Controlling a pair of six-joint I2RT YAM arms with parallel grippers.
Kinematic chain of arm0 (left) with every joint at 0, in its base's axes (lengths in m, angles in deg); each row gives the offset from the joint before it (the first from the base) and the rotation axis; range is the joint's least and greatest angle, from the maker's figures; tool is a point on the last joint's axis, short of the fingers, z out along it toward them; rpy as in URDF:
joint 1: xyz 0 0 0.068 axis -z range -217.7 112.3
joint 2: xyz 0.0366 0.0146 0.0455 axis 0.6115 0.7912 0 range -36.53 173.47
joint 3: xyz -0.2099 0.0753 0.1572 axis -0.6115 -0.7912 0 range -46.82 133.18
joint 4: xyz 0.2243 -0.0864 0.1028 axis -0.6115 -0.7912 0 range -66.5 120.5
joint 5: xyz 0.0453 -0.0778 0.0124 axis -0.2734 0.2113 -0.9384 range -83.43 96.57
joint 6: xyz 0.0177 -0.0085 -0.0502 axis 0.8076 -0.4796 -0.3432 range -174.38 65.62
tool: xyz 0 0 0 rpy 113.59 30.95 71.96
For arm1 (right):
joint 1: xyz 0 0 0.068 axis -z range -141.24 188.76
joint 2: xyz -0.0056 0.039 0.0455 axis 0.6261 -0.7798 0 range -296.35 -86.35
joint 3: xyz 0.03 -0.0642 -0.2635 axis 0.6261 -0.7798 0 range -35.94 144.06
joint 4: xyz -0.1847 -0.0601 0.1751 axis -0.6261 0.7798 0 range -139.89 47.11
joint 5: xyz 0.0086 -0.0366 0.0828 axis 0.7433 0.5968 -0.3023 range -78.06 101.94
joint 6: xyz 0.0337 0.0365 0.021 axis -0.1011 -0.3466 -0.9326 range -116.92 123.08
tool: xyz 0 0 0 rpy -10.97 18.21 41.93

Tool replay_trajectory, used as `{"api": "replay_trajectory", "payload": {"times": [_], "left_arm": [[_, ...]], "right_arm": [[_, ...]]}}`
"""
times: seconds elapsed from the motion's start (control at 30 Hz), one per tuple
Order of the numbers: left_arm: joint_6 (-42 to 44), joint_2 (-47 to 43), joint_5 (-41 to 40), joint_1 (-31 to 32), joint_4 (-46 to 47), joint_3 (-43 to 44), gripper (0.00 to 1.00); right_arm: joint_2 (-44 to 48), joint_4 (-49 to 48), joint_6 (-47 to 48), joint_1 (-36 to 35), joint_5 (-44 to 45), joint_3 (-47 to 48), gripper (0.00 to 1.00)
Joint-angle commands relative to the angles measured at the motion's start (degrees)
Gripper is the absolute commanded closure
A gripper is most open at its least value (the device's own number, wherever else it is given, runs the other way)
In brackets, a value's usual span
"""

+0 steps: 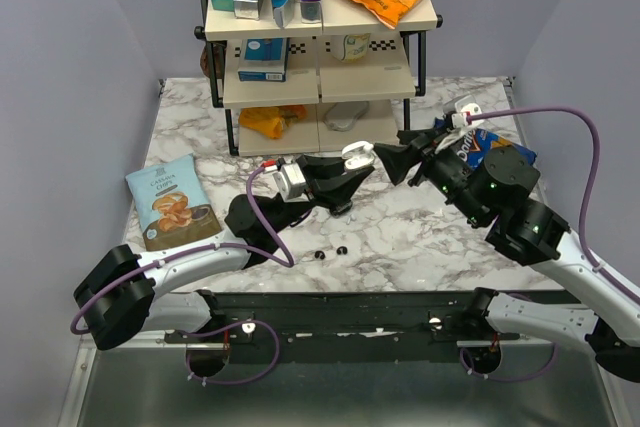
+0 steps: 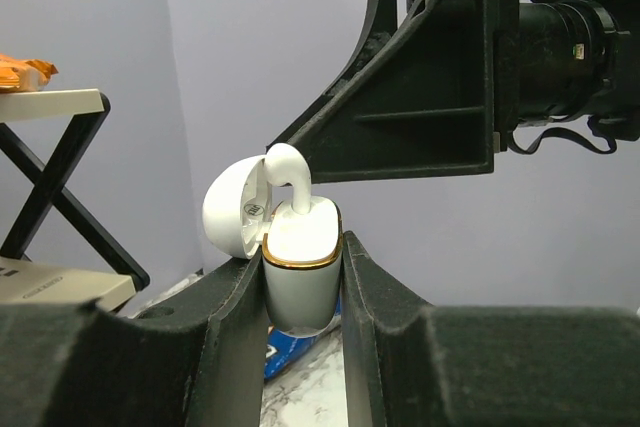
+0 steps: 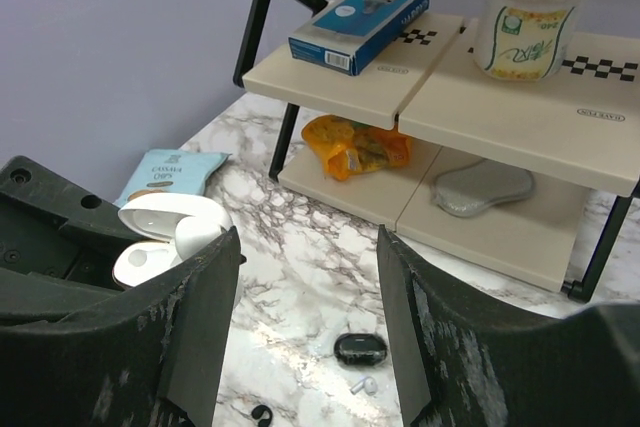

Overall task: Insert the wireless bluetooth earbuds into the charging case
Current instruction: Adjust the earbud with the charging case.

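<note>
My left gripper (image 1: 350, 172) is shut on a white charging case (image 2: 302, 267) with a gold rim, held upright above the table with its lid open. A white earbud (image 2: 290, 179) stands in it, stem down. The case also shows in the right wrist view (image 3: 165, 237). My right gripper (image 1: 388, 159) is open and empty, level with the case and just right of it; its jaws stand wide apart (image 3: 307, 237). On the marble below lie a small black oval case (image 3: 360, 349), a loose white earbud (image 3: 362, 384) and two tiny black buds (image 1: 320, 254) (image 1: 341, 249).
A three-tier shelf rack (image 1: 320, 47) stands at the back with boxes, an orange bag (image 3: 355, 142), a pale grey oval thing (image 3: 480, 187) and a paper roll (image 3: 530, 7). A cassava chips bag (image 1: 172, 202) lies left. A blue bag (image 1: 482, 142) lies right.
</note>
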Motion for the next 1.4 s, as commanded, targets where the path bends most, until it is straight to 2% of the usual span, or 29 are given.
{"api": "replay_trajectory", "payload": {"times": [0.0, 0.37, 0.97, 1.37], "left_arm": [[0.8, -0.8, 1.1, 0.0, 1.2, 0.4, 1.0], [0.2, -1.1, 1.9, 0.0, 1.2, 0.3, 1.0], [0.1, -1.1, 3.6, 0.0, 1.2, 0.2, 1.0], [0.1, -1.9, 3.9, 0.0, 0.9, -0.6, 1.0]], "right_arm": [[1.7, -0.7, 0.2, -0.4, -1.7, -0.5, 0.34], [0.4, -0.3, 0.4, -0.4, -0.6, 0.7, 0.34], [-0.7, -0.9, 1.8, -0.4, -7.9, 1.6, 0.33], [1.0, -1.2, 2.6, -0.4, -1.6, 1.7, 0.32]]}}
